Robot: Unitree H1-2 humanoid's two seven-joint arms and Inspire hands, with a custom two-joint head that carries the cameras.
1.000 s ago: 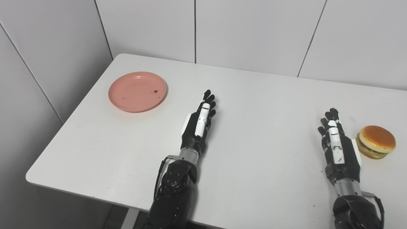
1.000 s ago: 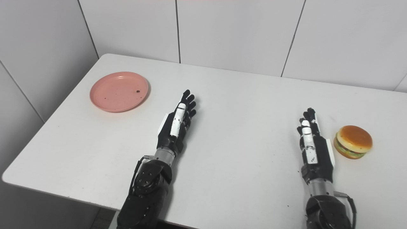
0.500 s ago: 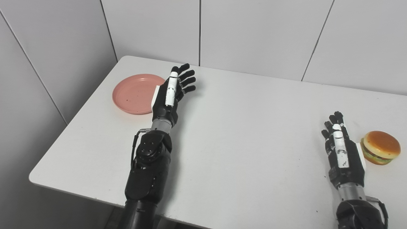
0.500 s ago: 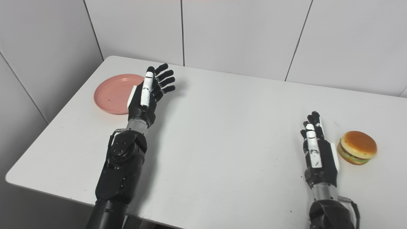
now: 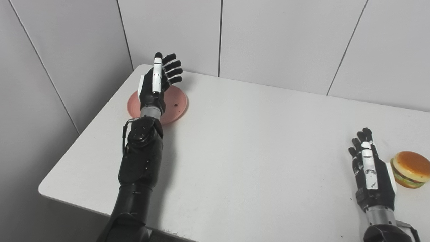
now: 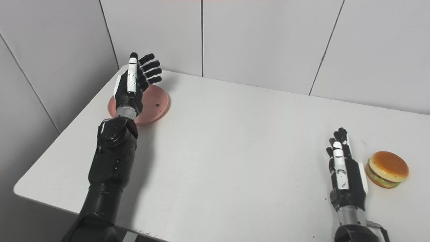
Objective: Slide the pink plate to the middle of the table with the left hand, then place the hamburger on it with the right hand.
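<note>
The pink plate (image 5: 177,104) lies near the far left corner of the white table (image 5: 255,141). My left hand (image 5: 157,84) hovers over the plate with its fingers spread, open and empty, and hides the plate's left half. The hamburger (image 5: 411,164) sits on the table at the right edge. My right hand (image 5: 369,174) rests just left of the hamburger, open, fingers straight, not touching it. The same scene shows in the right eye view, with the plate (image 6: 156,104), left hand (image 6: 132,84), hamburger (image 6: 387,168) and right hand (image 6: 346,174).
White panelled walls (image 5: 285,40) stand right behind the table's far edge and along its left side. The table's front edge (image 5: 84,205) runs across the lower left.
My left arm has reached forward and left, from the table's middle to above the pink plate. The right hand has stayed by the hamburger. The camera has shifted, moving the whole picture.
</note>
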